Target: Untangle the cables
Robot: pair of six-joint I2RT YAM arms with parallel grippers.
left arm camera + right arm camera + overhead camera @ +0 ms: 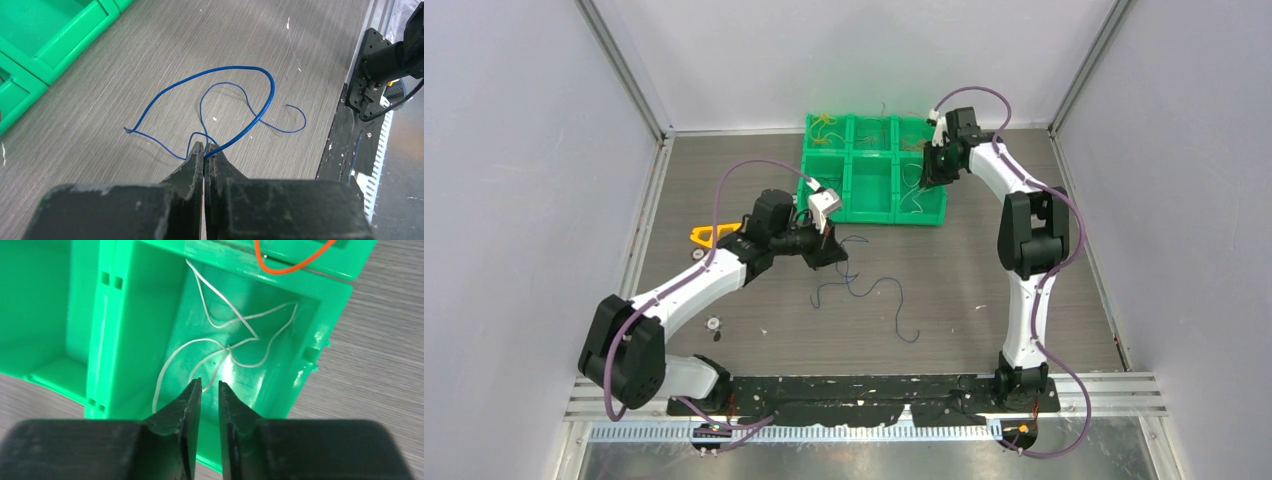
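Thin blue cables (864, 290) lie looped over each other on the wood-grain table in front of the bin. In the left wrist view a thicker blue strand (260, 80) arcs out from my fingertips and a thinner one (220, 87) crosses it near them. My left gripper (829, 250) (205, 147) is shut on the thicker blue strand, well above the table. My right gripper (934, 170) (210, 385) hovers over the bin's near right compartment, its jaws a narrow gap apart and empty. A tangled white cable (225, 347) lies in that compartment below.
The green divided bin (849, 165) (125, 330) stands at the back middle, with an orange cable (295, 265) in a neighbouring compartment. A yellow object (709, 235) lies left of the left arm. Small round bits (713, 322) lie near the left forearm. Black base plate (360, 85) at the near edge.
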